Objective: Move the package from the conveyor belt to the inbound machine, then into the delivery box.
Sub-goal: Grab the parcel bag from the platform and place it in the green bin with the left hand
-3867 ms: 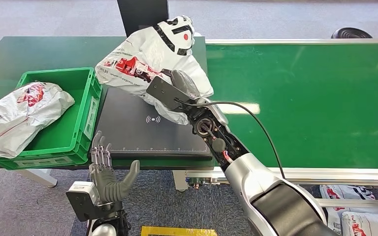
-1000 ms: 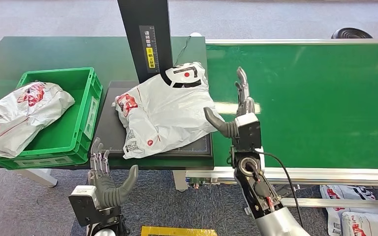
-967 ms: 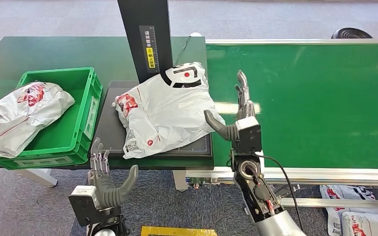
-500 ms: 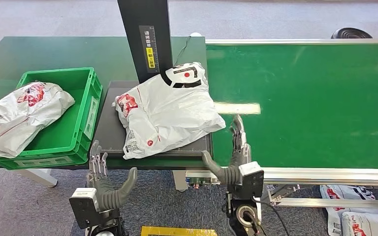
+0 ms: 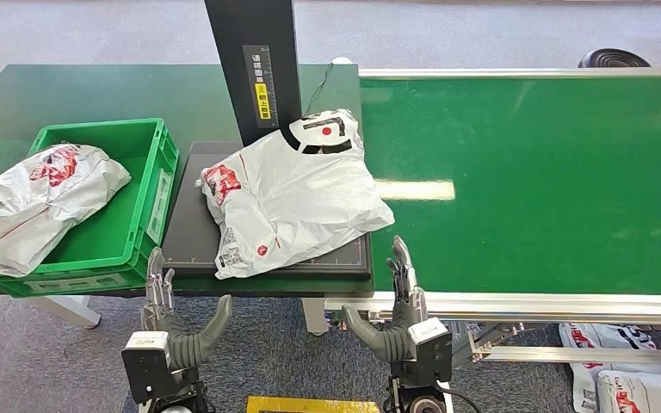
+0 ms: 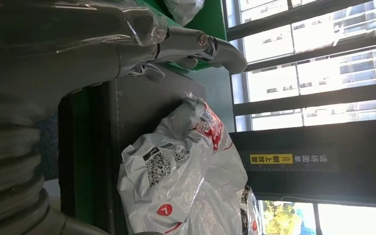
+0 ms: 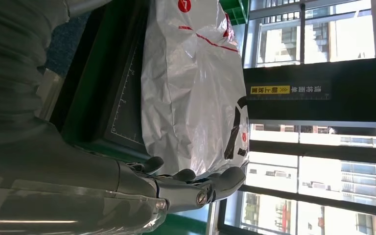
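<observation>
Package (image 5: 293, 194) lies flat on the black scanner pad (image 5: 191, 232), label up for reading, apart from both hands. Left hand (image 5: 172, 331) and right hand (image 5: 396, 323) are raised at the near table edge, fingers spread, holding nothing. Green box (image 5: 142, 194) waits beside.

Bags (image 5: 633, 379) under conveyor, cut off by edge

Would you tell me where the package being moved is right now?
In the head view, the package lies on the black inbound machine, between the green delivery box and the conveyor belt.
</observation>
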Controlling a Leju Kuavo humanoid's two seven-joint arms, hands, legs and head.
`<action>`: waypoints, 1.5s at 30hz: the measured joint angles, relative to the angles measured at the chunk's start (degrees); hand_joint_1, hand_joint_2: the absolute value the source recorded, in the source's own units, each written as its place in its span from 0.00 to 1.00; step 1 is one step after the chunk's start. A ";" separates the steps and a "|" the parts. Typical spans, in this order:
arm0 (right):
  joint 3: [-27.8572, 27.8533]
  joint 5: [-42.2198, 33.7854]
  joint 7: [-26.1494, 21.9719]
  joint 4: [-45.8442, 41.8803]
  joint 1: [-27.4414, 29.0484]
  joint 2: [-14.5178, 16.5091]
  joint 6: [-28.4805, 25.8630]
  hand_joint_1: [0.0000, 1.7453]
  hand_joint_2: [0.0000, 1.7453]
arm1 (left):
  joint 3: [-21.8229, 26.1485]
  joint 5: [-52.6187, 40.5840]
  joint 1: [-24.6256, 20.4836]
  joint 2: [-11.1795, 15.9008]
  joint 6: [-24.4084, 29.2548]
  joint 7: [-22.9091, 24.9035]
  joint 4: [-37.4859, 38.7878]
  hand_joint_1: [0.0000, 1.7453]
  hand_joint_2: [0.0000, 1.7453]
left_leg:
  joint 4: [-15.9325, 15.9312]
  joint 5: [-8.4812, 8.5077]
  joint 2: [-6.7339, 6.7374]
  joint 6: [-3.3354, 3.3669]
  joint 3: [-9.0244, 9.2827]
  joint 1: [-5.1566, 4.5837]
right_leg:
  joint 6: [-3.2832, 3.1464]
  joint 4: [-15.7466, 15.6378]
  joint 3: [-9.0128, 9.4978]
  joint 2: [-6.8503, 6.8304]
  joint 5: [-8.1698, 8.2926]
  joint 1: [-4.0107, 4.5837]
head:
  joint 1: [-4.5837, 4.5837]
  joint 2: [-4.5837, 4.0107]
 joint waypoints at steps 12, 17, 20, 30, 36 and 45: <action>-0.97 2.38 -0.04 -2.09 1.63 0.45 1.37 0.00 1.00 | 4.68 -13.72 -3.88 6.44 -9.30 6.53 -4.38 0.00 1.00 | 0.00 0.02 0.01 -0.01 0.03 0.01 | -0.02 0.00 0.01 0.00 0.01 0.01 | 0.01 0.00; -0.65 3.32 -0.04 -3.33 1.63 0.43 0.38 0.00 1.00 | 4.97 -16.58 -9.07 13.14 -12.52 9.23 -3.56 0.00 1.00 | 0.00 0.07 0.00 -0.03 0.07 0.03 | -0.03 0.01 0.01 0.00 0.02 0.03 | 0.01 0.00; -0.11 4.08 -0.04 -4.10 1.57 0.33 -1.03 0.00 1.00 | 4.33 -20.87 -15.24 17.05 -14.29 11.46 -0.09 0.00 1.00 | 0.00 0.15 -0.01 -0.04 0.07 0.03 | -0.06 0.02 0.03 -0.03 0.06 0.03 | 0.02 0.00; 1.63 3.18 -0.04 -5.13 1.07 -0.62 -2.77 0.00 1.00 | -4.69 -27.61 -44.94 25.47 -25.49 12.24 24.36 0.00 1.00 | 0.03 0.30 0.02 -0.07 0.07 0.02 | -0.15 0.04 -0.01 -0.01 0.25 0.03 | 0.01 0.00; 1.67 3.78 -0.04 -5.15 1.16 -0.75 -3.07 0.00 1.00 | -11.09 -30.78 -58.68 23.37 -30.39 14.53 36.62 0.00 1.00 | 0.04 0.30 0.08 -0.07 0.00 0.00 | -0.17 0.04 -0.11 0.05 0.27 0.02 | 0.01 0.00; 1.56 4.61 -0.04 -5.51 1.44 -0.64 -2.58 0.00 1.00 | -17.48 -31.15 -70.96 17.73 -41.92 17.19 49.12 0.00 1.00 | 0.04 0.29 0.10 -0.07 -0.06 0.00 | -0.17 0.04 -0.15 0.05 0.27 0.02 | 0.01 0.00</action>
